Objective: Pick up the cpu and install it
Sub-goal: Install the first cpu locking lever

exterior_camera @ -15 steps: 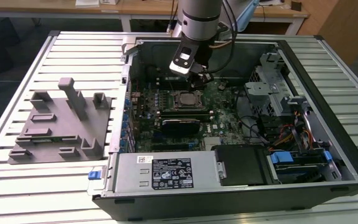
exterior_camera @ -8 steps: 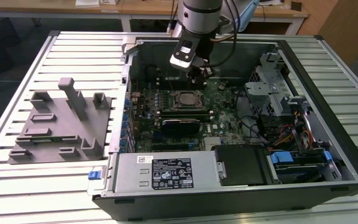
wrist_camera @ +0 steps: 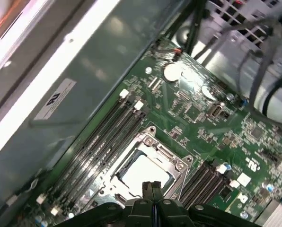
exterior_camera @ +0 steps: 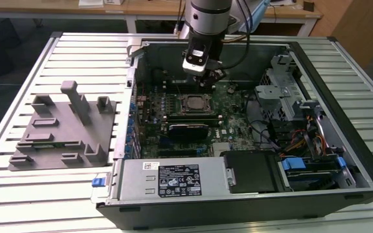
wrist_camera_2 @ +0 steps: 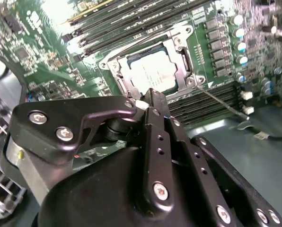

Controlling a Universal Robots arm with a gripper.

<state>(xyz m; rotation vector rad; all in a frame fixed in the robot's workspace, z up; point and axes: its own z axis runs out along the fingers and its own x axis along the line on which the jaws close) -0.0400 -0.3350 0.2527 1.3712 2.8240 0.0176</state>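
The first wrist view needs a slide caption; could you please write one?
Shut tool poised near the cpu, which lies in its socket on the green motherboard.

A: The cpu [wrist_camera_2: 150, 74] has a pale, smooth metal top that glares under the light; the socket frame [wrist_camera_2: 186, 59] round it is bright bare metal.

B: And the jaws are matt black, with shiny metal screws. The motherboard [exterior_camera: 235, 114] is glossy green.

A: The case wall [wrist_camera: 93, 61] is dull grey sheet metal. The worktop [exterior_camera: 50, 199] is ribbed pale metal; the fixture [exterior_camera: 57, 141] on it looks like matt grey plastic.
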